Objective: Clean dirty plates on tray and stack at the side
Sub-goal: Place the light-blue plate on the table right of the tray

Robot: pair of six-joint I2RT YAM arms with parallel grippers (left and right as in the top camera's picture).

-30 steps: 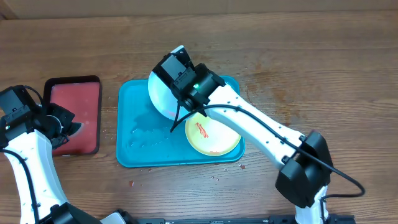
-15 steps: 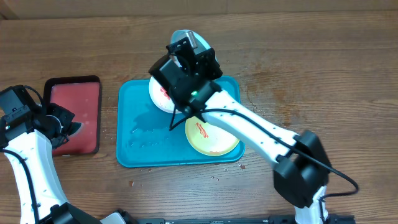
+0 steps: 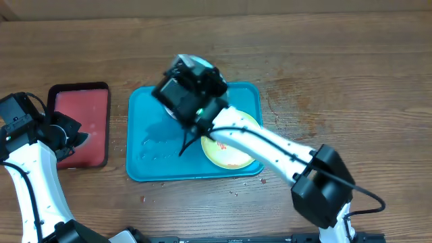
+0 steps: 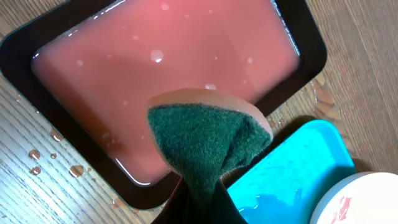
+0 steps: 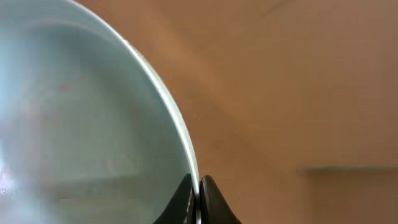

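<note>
Since half a second ago my right gripper [image 5: 198,190] has swung back over the far side of the tray [image 3: 145,165], pinching the rim of the light blue plate [image 5: 81,124]. Three plates in all: that one held up, and the white plate [image 4: 367,199] and yellow-green plate [image 3: 236,154] on the tray. My left gripper [image 3: 73,135], left of the tray, clamps one sponge [image 4: 208,137].

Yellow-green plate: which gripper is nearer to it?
Right. The right gripper is above the teal tray, just beside the yellow-green plate; the left gripper is far off, over the red tray.
</note>
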